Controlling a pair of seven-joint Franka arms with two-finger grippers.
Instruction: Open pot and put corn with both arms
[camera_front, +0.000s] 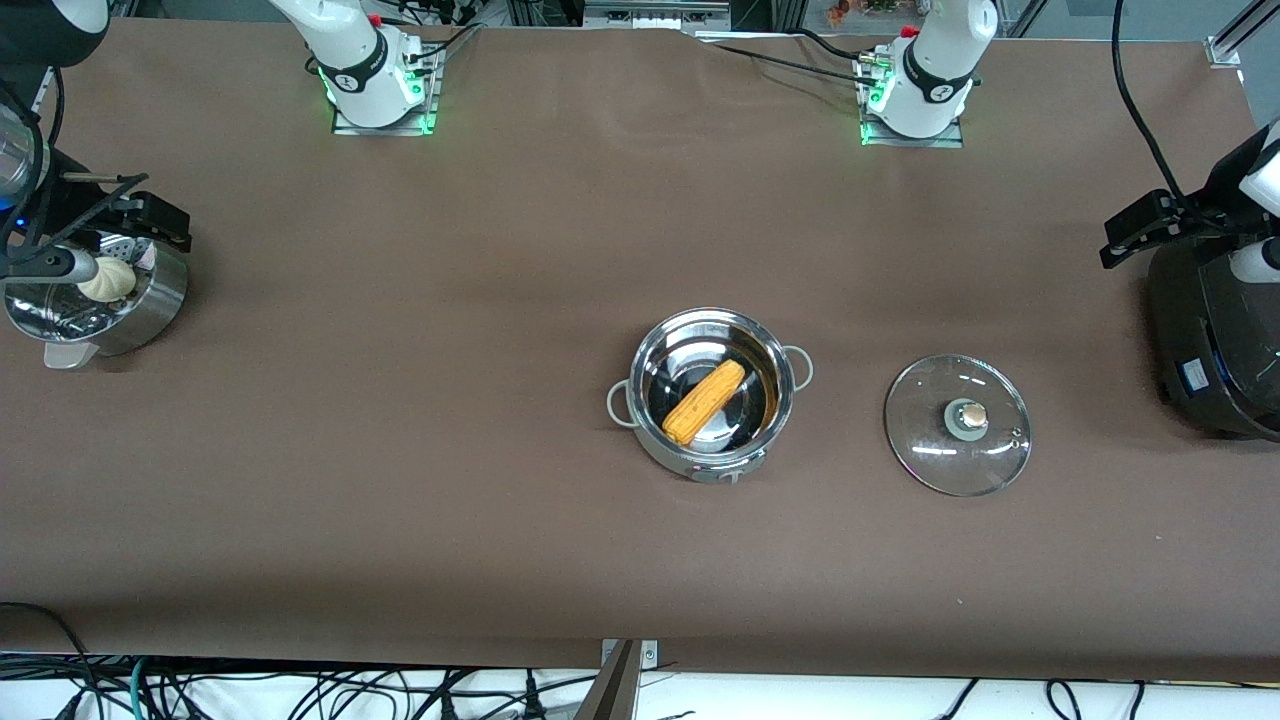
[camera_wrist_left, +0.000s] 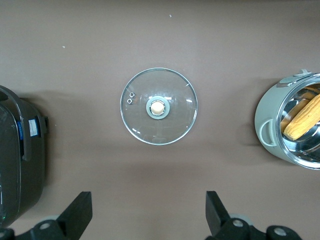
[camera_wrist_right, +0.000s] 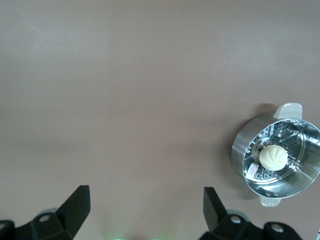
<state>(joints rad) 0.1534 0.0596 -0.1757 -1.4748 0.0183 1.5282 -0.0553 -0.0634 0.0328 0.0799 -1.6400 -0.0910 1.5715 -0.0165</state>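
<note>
The steel pot (camera_front: 668, 450) stands open in the middle of the table, and the yellow-orange corn (camera_front: 703, 402) lies slanted inside it. The glass lid (camera_front: 925, 445) with its pale knob lies flat on the table beside the pot, toward the left arm's end. My left gripper (camera_wrist_left: 148, 212) is open and empty, high above the table; its wrist view shows the lid (camera_wrist_left: 177, 120), the pot (camera_wrist_left: 267, 127) and the corn (camera_wrist_left: 304, 119) below. My right gripper (camera_wrist_right: 145, 207) is open and empty, high over the right arm's end of the table.
A perforated steel steamer (camera_front: 155, 305) with a white bun (camera_front: 107, 280) stands at the right arm's end; it also shows in the right wrist view (camera_wrist_right: 245, 157). A big black cooker (camera_front: 1215, 340) stands at the left arm's end, beside the lid.
</note>
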